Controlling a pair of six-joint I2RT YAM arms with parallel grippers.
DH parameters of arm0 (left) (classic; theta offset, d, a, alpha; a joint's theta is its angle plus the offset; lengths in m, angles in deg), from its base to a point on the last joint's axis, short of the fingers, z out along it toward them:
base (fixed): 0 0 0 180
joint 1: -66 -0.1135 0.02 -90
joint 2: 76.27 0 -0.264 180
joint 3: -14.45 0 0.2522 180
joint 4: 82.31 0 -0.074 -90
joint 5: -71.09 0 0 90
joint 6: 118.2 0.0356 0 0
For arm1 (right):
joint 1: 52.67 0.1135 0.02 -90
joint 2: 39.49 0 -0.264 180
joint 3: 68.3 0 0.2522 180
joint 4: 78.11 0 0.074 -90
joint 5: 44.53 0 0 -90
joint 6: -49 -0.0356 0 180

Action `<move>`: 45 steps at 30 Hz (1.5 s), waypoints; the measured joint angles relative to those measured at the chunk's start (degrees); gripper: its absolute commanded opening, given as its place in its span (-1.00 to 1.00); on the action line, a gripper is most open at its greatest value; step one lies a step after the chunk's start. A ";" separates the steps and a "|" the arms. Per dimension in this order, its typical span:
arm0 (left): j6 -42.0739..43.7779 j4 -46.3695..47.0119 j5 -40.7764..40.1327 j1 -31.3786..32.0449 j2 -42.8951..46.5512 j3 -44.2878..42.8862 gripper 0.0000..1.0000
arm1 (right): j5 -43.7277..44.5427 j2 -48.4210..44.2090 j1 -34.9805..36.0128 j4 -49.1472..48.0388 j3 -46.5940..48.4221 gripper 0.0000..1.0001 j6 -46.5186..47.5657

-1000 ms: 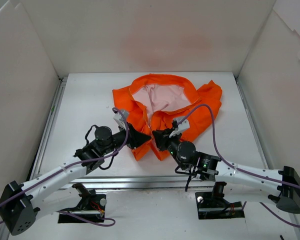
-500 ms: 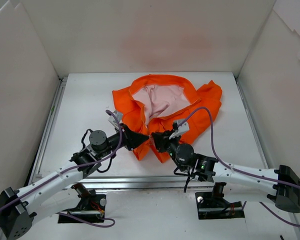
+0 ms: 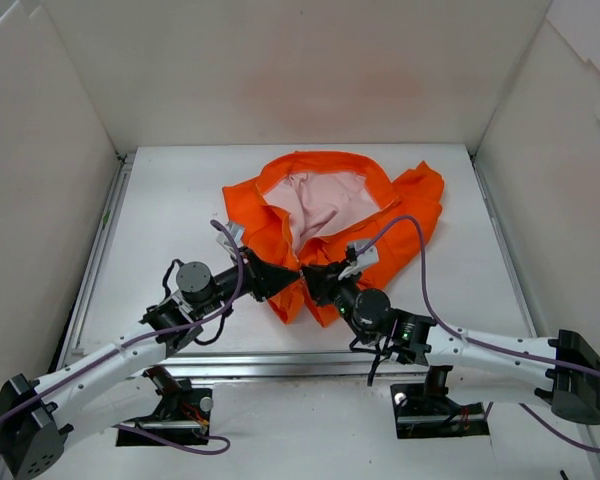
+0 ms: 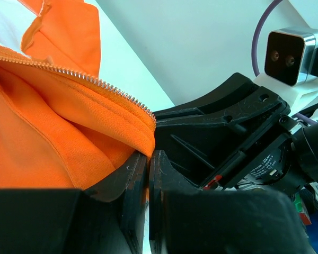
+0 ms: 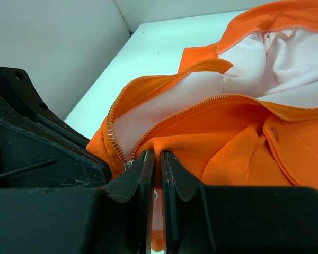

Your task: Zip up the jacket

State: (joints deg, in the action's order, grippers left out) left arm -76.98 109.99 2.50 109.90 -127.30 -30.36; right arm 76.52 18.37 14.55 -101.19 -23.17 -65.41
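Orange jacket (image 3: 405, 215) hem vanishes inside left gripper (image 3: 290, 275) and right gripper (image 3: 307, 279), both clamped.

Orange jacket (image 3: 332, 232), unzipped, hem held up off table

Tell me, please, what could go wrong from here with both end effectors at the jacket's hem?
1. The left end effector and right end effector sit almost tip to tip, so any inward move may knock them together.
2. Each pinches only a thin edge of the jacket; a pull could slip the fabric free.
3. The zipper teeth lie open and curved, so the sides may not line up.
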 measured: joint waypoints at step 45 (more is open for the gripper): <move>4.50 -2.60 -7.19 1.07 -0.68 0.22 -1.00 | -8.02 -1.77 -4.74 17.75 9.35 -1.00 -13.73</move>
State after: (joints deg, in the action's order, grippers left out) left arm -72.47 107.39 -4.70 110.97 -127.98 -30.14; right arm 68.50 16.60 9.81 -83.44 -13.81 -79.13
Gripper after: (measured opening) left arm 0.055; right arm 0.101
